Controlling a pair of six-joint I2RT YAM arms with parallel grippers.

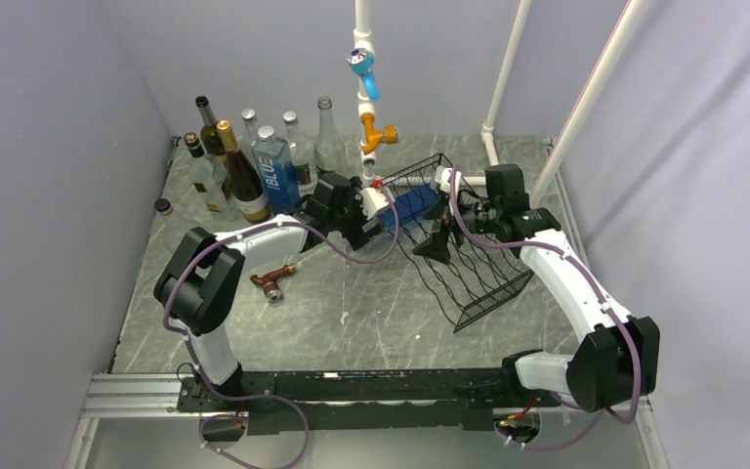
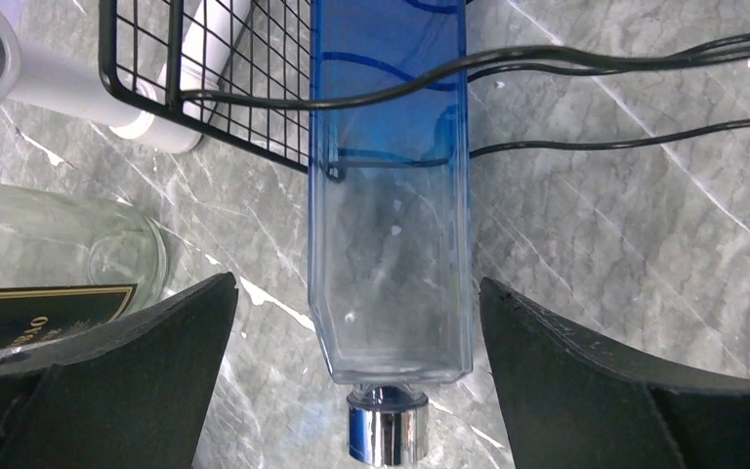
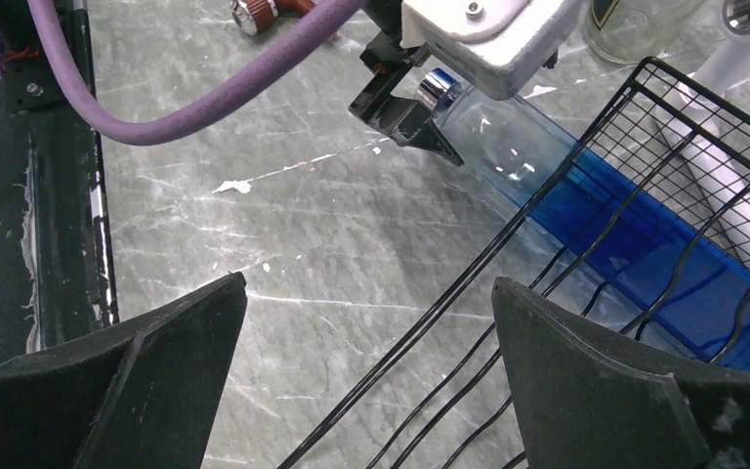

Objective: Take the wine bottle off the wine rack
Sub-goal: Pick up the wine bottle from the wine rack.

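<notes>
Jaws on the left gripper [image 2: 356,293] sit wide apart either side of the wine bottle [image 2: 391,244], not touching. It lies in the wine rack [image 2: 215,68], cap [image 2: 386,437] poking out. Looks like slick, breakable glass, so I'd squeeze the flat sides. The right gripper [image 3: 369,288] gapes too, by the rack.

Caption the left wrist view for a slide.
Open left gripper flanks the blue wine bottle, whose far end lies in the black wire rack.
</notes>
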